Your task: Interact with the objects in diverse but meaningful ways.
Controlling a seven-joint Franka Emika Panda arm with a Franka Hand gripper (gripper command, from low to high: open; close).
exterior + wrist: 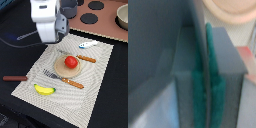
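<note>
Gripper (pixel 207 75) pads press together, holding nothing; only the exterior view shows the tomato (pixel 71 62) on its plate (pixel 61 70). No writing is readable.

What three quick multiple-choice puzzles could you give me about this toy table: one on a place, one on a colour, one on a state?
1. Where is the tomato?
A. on the round plate
B. on the toy stove
C. off the mat

2. What colour is the fish-shaped piece?
A. red
B. white
C. green

3. How is the banana?
A. gripped in mid-air
B. standing on the plate
C. lying free on the mat

Answers:
1 A: the tomato sits in the middle of the round plate.
2 B: the fish-shaped piece is white.
3 C: the banana lies flat on the mat, with nothing touching it.
</note>
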